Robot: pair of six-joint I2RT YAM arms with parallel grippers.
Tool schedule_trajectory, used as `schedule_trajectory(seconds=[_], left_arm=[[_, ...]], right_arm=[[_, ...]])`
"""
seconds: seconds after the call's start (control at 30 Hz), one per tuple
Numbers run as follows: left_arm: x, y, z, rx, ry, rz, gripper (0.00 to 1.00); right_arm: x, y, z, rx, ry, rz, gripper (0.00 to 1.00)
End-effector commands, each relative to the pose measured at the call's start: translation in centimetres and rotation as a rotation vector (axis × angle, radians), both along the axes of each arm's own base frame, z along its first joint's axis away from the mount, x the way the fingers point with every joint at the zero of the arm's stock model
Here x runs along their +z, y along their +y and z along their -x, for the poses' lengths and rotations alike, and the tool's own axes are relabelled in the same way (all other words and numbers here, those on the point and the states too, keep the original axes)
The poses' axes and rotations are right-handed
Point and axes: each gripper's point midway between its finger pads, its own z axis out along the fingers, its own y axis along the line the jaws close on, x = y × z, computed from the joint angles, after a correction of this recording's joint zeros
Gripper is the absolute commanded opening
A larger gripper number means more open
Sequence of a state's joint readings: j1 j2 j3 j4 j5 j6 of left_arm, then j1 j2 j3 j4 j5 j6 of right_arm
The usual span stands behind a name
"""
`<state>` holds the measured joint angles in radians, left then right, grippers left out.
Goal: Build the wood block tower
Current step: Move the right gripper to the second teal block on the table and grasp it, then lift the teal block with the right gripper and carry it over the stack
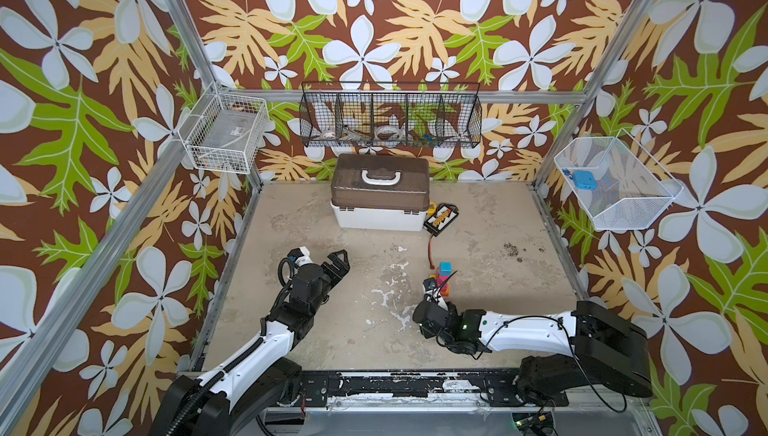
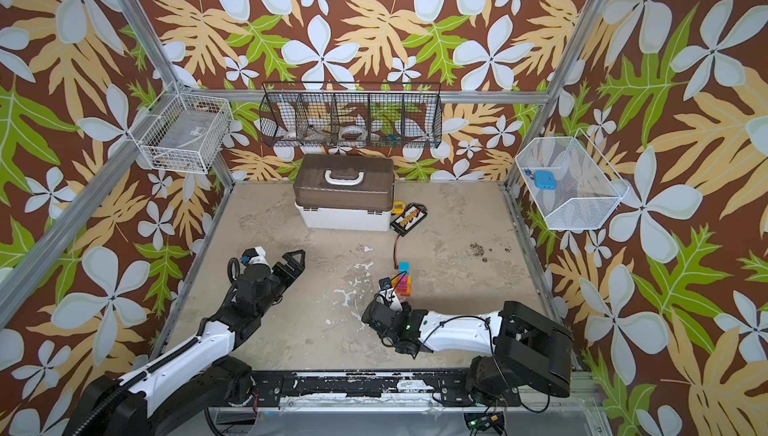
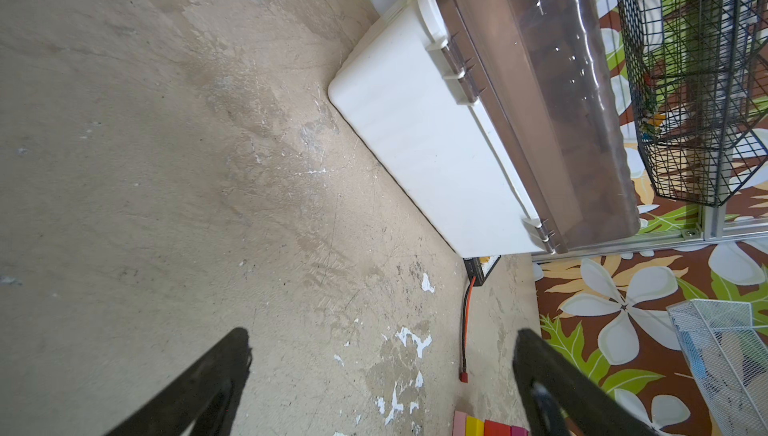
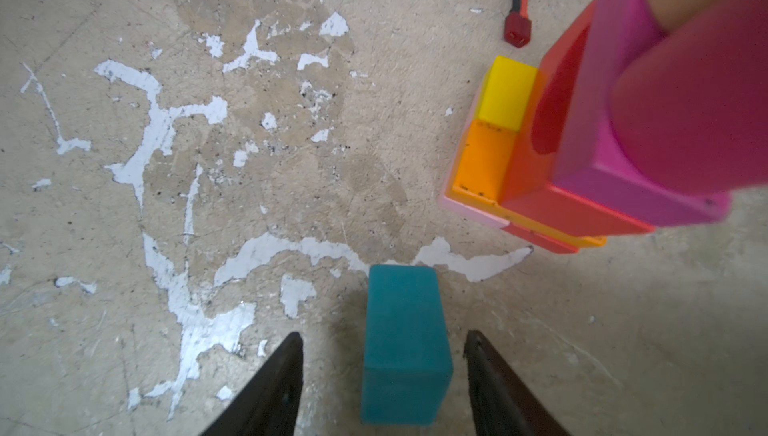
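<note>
The tower (image 1: 443, 281) (image 2: 403, 282) stands right of the floor's middle: pink, orange, yellow, red and magenta wood blocks with a teal cube (image 1: 445, 267) as its cap. In the right wrist view its lower blocks (image 4: 540, 155) rise close by. A second teal block (image 4: 405, 346) lies on the floor between the fingers of my right gripper (image 4: 383, 335) (image 1: 433, 288), which is open, with a gap on each side. My left gripper (image 1: 338, 259) (image 3: 382, 334) hovers far to the left, open and empty. The tower's foot (image 3: 490, 427) shows at the edge of the left wrist view.
A white box with a brown lid (image 1: 380, 201) stands at the back. Beside it lies a black and yellow pack (image 1: 441, 218), whose red wire (image 1: 432, 247) ends in a plug (image 4: 517, 33) near the tower. Wire baskets (image 1: 390, 116) hang on the walls.
</note>
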<state>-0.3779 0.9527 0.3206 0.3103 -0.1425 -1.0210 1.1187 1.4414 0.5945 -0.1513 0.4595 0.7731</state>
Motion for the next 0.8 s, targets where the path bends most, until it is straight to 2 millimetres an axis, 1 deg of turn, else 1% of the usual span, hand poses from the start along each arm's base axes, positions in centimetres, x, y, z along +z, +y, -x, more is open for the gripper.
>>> schedule_trajectory(seconds=[0.0,0.17,0.37,0.5,0.6,0.77], left_arm=[[0.3,0.1,-0.1,0.008,-0.010,0.002,1.00],[0.4,0.1,-0.1,0.010,-0.013,0.002,1.00],[0.3,0.1,-0.1,0.009,-0.009,0.003,1.00],[0.2,0.1,-0.1,0.007,-0.006,0.003,1.00],[0.2,0.1,-0.1,0.009,-0.007,0.003,1.00],[0.3,0.1,-0.1,0.008,-0.010,0.005,1.00]], right_arm=[[-0.1,0.0,-0.2,-0.008,-0.006,0.019,0.61],[-0.3,0.2,-0.1,-0.002,-0.001,0.022,0.58],[-0.4,1.3,0.3,0.019,-0.006,0.053,0.46],[-1.1,1.3,0.1,0.004,0.007,0.094,0.38],[-1.5,1.6,0.1,0.005,0.022,0.104,0.37],[-1.3,2.0,0.2,0.010,0.029,0.088,0.36]])
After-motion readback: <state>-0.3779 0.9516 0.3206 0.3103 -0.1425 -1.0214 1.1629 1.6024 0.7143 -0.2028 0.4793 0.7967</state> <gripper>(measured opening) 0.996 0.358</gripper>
